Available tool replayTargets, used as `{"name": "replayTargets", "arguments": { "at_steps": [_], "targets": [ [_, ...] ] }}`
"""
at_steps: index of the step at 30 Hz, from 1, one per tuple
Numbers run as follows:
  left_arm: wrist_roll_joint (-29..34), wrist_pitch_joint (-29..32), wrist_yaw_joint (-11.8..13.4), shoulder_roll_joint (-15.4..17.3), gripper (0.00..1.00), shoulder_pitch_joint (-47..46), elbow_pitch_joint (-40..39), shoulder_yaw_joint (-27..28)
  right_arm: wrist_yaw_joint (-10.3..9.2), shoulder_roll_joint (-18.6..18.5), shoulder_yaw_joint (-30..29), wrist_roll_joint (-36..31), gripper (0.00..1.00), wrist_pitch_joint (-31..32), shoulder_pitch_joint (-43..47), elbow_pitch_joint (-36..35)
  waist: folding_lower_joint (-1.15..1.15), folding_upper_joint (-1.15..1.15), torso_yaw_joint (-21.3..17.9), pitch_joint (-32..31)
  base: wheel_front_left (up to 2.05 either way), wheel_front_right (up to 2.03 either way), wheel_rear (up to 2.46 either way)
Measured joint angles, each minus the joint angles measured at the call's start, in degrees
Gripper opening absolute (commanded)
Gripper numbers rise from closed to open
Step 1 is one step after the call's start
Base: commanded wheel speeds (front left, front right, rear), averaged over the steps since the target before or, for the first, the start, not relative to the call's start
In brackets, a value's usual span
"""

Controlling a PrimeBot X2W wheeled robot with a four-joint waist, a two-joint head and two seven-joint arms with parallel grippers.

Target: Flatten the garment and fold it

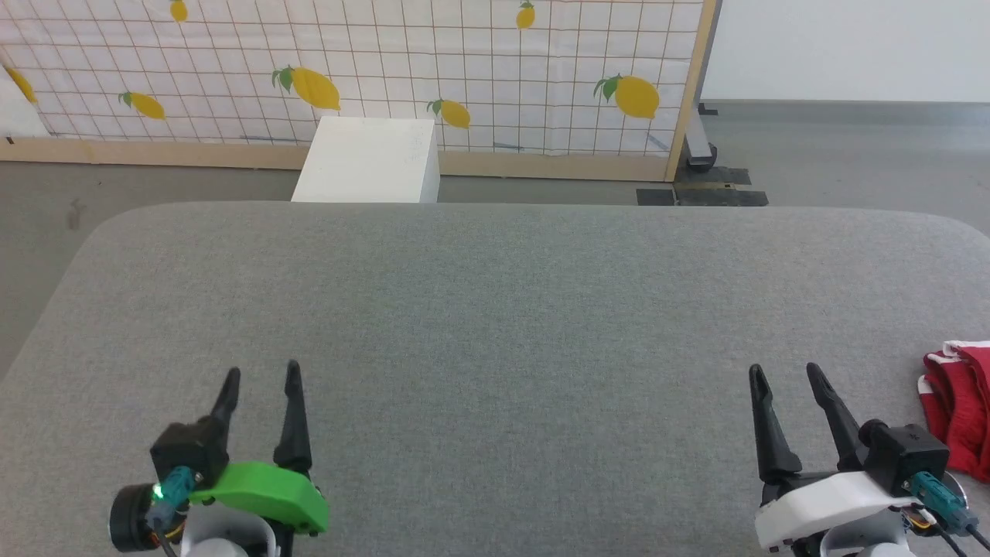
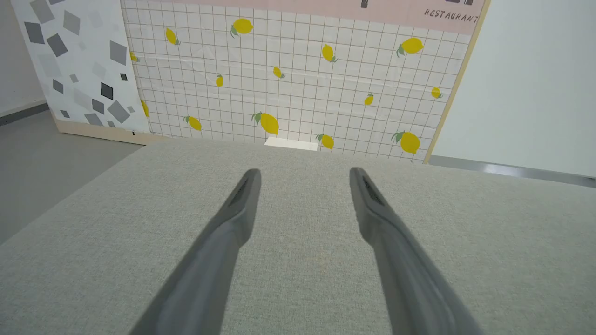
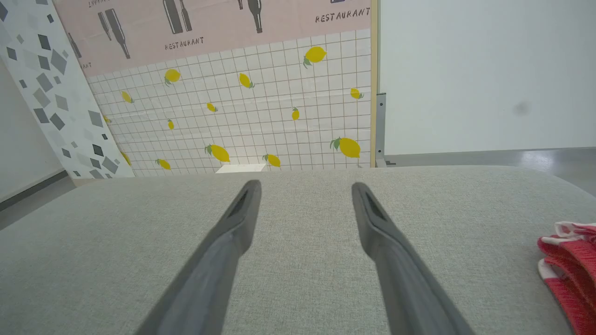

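Left gripper [image 1: 262, 371]: lower left, fingers spread, holding nothing.
Right gripper [image 1: 783, 371]: lower right, fingers spread, holding nothing.
Garment [image 1: 959, 410]: bunched red heap at the right edge, near the right gripper, not touching.
Grey surface [image 1: 495, 309]: under the garment.
White box [image 1: 367, 158]: upper centre-left, before the lemon-print panel [image 1: 495, 70].

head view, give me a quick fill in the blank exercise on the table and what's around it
1. The crumpled red shorts lie at the ____ edge of the grey table.
2. The left claw and right claw are both ____, holding nothing.
3. The claw nearer the shorts is the ____ one.
4. The panel behind the table is printed with yellow ____.

Missing words: right; open; right; lemons
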Motion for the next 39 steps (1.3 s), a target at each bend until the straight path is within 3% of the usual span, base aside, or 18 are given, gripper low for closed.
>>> {"name": "replayTargets", "arguments": {
  "at_steps": [13, 14, 39],
  "targets": [
    [0.0, 0.0, -1.8, -0.1, 1.00, 0.6, 3.1, -1.3, 0.00, 0.0, 0.9, 1.1, 1.00, 0.2, 1.2, 1.0, 0.00, 0.00, -0.2, -0.5, 0.00, 0.00, 0.00],
    [0.2, 0.0, -1.9, -0.1, 0.00, 0.6, 3.1, -1.4, 0.00, 0.0, 0.9, 1.2, 0.00, 0.2, 1.2, 1.1, 0.00, 0.00, -0.3, -0.5, 0.00, 0.00, 0.00],
    [2.4, 2.1, -2.3, -1.4, 0.00, 0.6, 1.0, 0.0, 0.00, 0.0, 0.9, 0.0, 0.00, 2.2, 1.1, -0.4, 0.00, 0.00, -0.9, 0.0, 0.00, 0.00, 0.00]
  ]
}}
